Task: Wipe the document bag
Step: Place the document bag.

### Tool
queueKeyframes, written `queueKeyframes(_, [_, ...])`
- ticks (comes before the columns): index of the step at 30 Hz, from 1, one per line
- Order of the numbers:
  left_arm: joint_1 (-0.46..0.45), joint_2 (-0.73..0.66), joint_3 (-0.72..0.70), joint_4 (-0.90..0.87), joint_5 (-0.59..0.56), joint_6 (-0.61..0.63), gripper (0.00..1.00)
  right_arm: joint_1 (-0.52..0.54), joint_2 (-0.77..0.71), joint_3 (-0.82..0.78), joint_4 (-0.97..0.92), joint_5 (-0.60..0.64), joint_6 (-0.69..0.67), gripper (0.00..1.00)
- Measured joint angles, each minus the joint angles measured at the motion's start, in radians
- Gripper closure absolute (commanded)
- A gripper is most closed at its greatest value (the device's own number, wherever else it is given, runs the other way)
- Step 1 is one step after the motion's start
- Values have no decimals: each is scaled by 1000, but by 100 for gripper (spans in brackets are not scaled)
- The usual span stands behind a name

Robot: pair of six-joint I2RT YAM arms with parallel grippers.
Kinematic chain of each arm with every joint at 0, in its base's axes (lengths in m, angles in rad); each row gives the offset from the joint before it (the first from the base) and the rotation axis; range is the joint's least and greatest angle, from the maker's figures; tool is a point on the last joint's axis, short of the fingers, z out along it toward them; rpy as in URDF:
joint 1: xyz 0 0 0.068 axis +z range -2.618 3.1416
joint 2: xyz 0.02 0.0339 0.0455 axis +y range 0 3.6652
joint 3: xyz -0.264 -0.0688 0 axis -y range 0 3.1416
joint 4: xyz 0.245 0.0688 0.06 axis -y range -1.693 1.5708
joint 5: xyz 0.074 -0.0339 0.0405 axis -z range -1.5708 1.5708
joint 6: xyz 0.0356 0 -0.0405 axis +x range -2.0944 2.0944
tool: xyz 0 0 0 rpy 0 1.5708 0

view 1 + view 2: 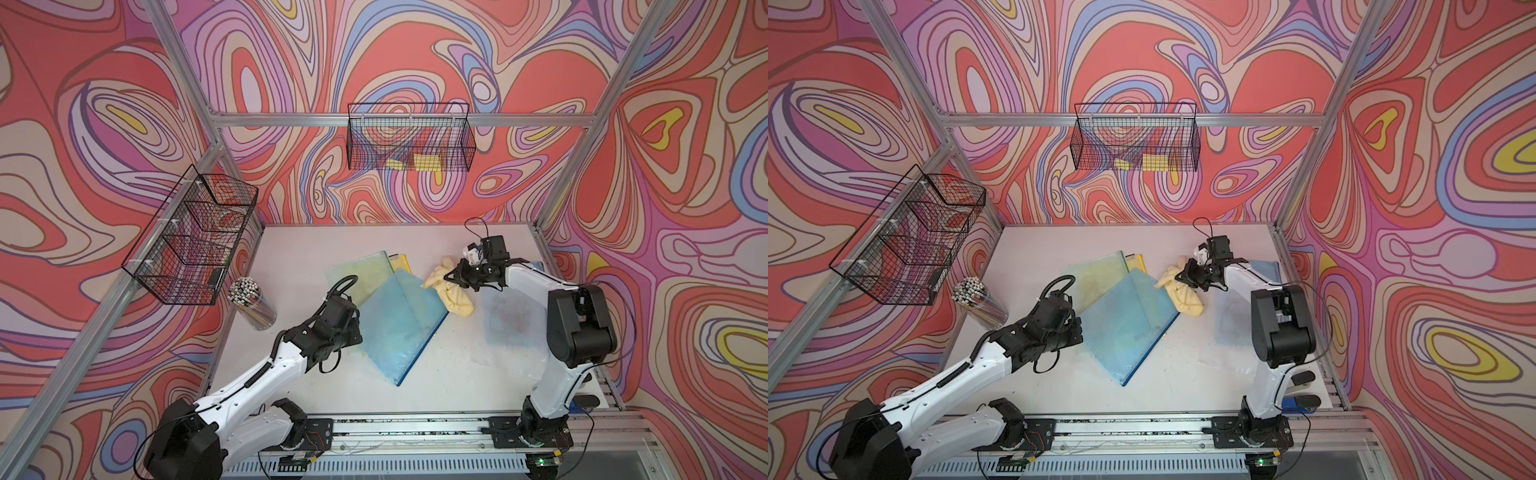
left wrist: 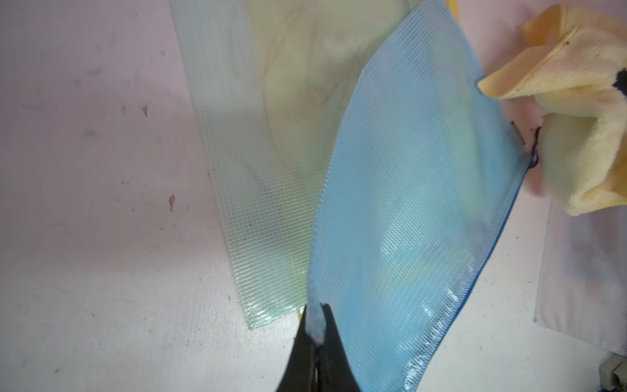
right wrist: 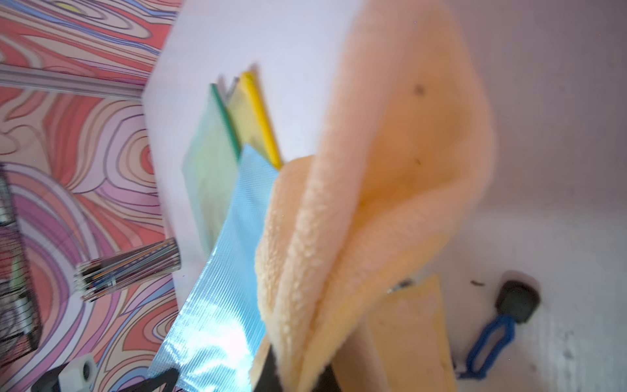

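Note:
The blue mesh document bag (image 1: 401, 328) (image 1: 1129, 324) lies slanted mid-table, overlapping a green one. My left gripper (image 1: 360, 336) (image 1: 1081, 332) is shut on its left edge; in the left wrist view the black fingers (image 2: 334, 349) of the gripper (image 2: 315, 327) pinch the blue rim and the sheet (image 2: 407, 203) bows upward. My right gripper (image 1: 449, 276) (image 1: 1180, 274) is shut on a fluffy yellow cloth (image 1: 457, 305) (image 1: 1187, 301) at the bag's far right corner. The cloth (image 3: 390, 169) hangs in folds over the jaws of the right gripper (image 3: 298, 373), beside the blue bag (image 3: 220, 305).
A green bag (image 1: 365, 270) and a yellow bag (image 1: 401, 262) lie behind the blue one. A pale stained bag (image 1: 513, 320) lies under the right arm. A clear cup of pens (image 1: 251, 303) stands at the left. Wire baskets hang on the left (image 1: 195, 241) and back (image 1: 411, 137) rails.

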Motion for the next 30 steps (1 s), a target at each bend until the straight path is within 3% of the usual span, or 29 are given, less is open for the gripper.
queueKeyframes(7, [0,97,378,-111,30,103,100,0,-390,1,-93,109,-11,100])
queueKeyframes(12, [0,209,564,-117,150,129,100,0,-587,4,-240,269,-29,100])
queueKeyframes(22, [-103,519,879,29,386,100,100,0,-741,28,-444,510,-50,100])
queueKeyframes(30, [-179,952,1370,240,592,31,100,0,-820,35,-521,658,-48,100])
